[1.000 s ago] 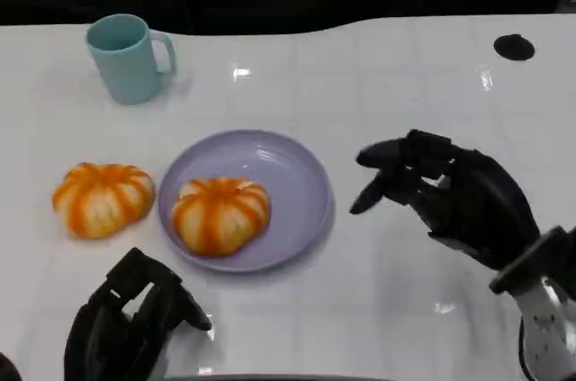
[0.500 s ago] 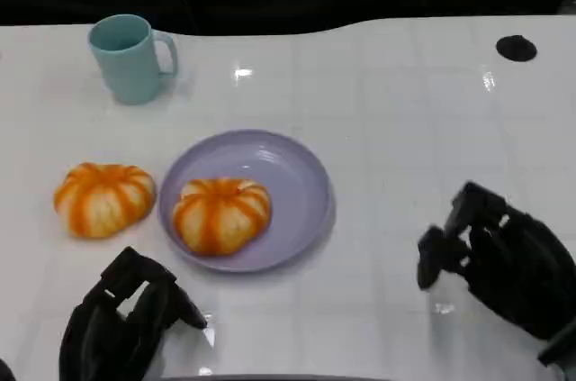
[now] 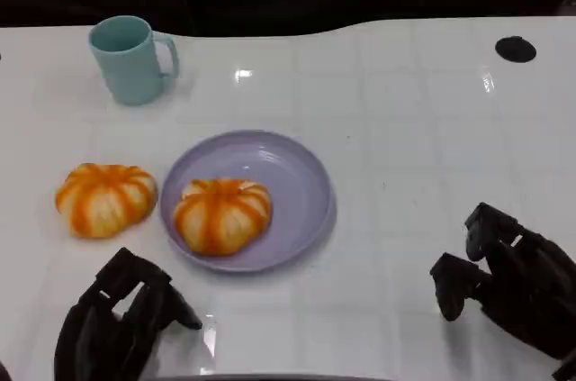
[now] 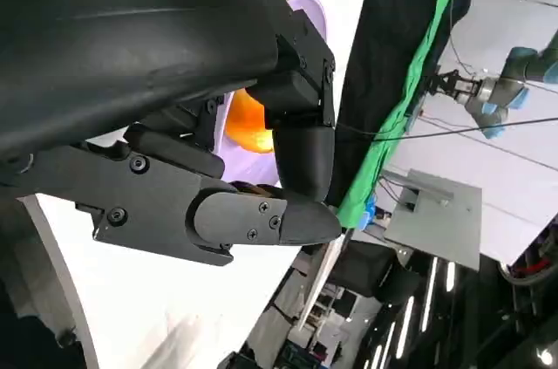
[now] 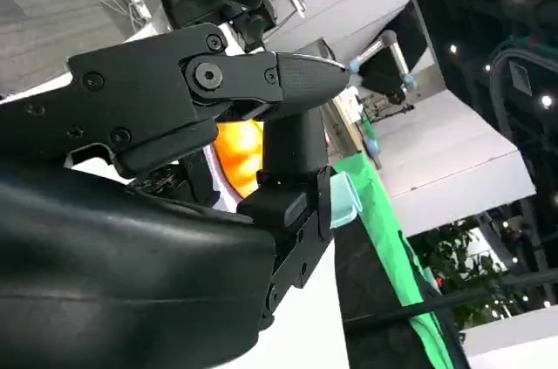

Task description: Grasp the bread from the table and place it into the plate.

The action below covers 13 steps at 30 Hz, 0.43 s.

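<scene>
One bread (image 3: 221, 213) lies in the purple plate (image 3: 297, 192) mid-tabletop; a second bread (image 3: 105, 198) sits just beside the plate, toward the left edge. A blue mug (image 3: 132, 58) stands near the far left corner. Left hand (image 3: 112, 322) and right hand (image 3: 513, 286) hover above the table near the near edge, fingers curled, holding nothing.

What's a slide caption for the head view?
One bread on the purple plate, another bread beside it; both robot hands empty.
</scene>
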Motion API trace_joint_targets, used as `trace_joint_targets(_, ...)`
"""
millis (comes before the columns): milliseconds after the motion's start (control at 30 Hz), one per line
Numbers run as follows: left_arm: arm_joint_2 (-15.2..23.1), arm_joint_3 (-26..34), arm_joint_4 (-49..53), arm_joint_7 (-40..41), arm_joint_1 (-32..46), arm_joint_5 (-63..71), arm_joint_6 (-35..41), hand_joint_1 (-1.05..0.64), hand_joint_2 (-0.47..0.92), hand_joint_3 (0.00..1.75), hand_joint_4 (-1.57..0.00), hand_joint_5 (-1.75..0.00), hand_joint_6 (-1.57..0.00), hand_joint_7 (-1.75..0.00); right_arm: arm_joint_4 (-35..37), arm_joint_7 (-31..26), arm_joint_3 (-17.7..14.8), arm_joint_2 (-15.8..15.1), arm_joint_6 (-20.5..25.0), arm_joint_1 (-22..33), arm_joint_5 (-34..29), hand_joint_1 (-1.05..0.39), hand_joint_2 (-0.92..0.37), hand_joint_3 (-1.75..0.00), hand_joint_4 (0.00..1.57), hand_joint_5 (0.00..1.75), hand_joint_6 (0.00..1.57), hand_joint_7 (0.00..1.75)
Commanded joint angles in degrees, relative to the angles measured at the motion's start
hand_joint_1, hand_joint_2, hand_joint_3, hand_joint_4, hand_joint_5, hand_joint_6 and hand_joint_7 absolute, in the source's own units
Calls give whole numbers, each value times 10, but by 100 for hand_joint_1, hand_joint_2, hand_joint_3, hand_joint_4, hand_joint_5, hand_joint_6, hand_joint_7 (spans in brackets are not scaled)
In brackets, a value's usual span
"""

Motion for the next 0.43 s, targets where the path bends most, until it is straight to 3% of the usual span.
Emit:
trace_joint_targets(33, 11, 1, -7, -2, 4, -2, -3, -59, 92, 23, -63, -175, -49, -156, -10, 4, -6, -5, 7, 6, 4, -51, -92, -36, 79, 175, 59, 175)
trace_joint_targets(433, 25, 14, 29, -17, -17, -10, -8, -57, 92, 25, -64, -175, -51, -154, 13, 12, 2, 1, -9, -7, -8, -51, -92, -34, 81, 175, 61, 175)
